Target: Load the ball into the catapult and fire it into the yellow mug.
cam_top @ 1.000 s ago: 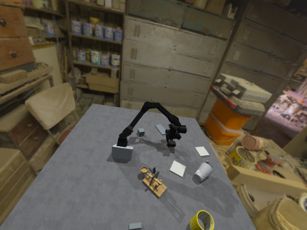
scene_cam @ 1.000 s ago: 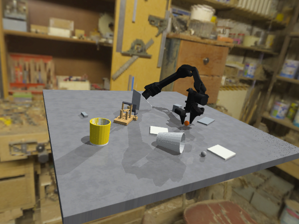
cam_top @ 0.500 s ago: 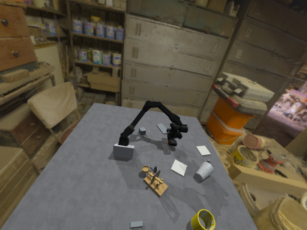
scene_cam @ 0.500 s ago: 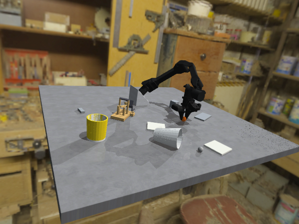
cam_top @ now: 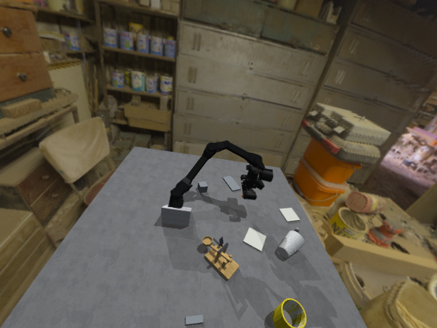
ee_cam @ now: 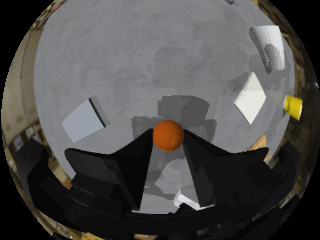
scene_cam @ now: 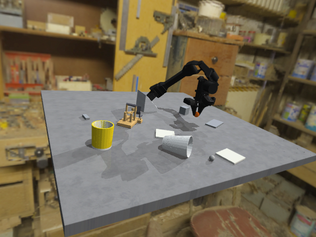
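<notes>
My gripper (cam_top: pixel 244 196) (scene_cam: pixel 196 113) (ee_cam: pixel 167 132) is shut on the orange ball (scene_cam: pixel 196 114) (ee_cam: pixel 168 135) and holds it at the fingertips a little above the table. In the top view most of the ball is hidden by the gripper. The wooden catapult (cam_top: pixel 230 270) (scene_cam: pixel 126 123) stands on the table, away from the gripper, with its round cup (cam_top: pixel 207 240) on the side toward the arm's base. Only an edge of the catapult shows in the wrist view. The yellow mug (cam_top: pixel 278 314) (scene_cam: pixel 101 135) (ee_cam: pixel 294 107) stands upright beyond the catapult.
A white-grey cup (cam_top: pixel 291 243) (scene_cam: pixel 176 145) lies on its side near a small grey ball (scene_cam: pixel 212 158). Two white tiles (cam_top: pixel 255 239) (cam_top: pixel 289 214), a grey tile (cam_top: pixel 231 183) and a grey cube (cam_top: pixel 202 186) lie around. A grey panel (cam_top: pixel 175 216) stands by the arm's base.
</notes>
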You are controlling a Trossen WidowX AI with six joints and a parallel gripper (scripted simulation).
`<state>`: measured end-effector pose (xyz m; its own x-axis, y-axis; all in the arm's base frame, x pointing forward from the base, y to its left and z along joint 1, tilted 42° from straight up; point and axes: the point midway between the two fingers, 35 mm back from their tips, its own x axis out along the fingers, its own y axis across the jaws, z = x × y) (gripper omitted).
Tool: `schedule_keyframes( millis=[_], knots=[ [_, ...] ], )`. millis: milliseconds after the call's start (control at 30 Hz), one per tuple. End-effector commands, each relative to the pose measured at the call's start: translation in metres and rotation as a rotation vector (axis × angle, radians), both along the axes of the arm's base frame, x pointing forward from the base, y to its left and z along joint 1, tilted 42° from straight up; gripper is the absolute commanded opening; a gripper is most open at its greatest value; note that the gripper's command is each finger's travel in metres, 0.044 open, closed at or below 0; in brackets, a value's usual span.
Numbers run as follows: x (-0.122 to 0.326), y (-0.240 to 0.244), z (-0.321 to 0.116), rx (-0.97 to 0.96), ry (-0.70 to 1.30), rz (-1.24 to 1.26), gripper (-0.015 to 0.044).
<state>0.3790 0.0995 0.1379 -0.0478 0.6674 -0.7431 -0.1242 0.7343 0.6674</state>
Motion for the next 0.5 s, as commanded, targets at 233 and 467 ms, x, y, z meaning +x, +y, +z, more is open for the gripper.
schedule_keyframes(
  millis=[233,467],
  knots=[
    [-0.005,-0.035,0.037,-0.001,-0.002,0.001,0.0000],
    [-0.005,-0.076,-0.002,-0.038,0.097,-0.069,0.0000]
  ],
)
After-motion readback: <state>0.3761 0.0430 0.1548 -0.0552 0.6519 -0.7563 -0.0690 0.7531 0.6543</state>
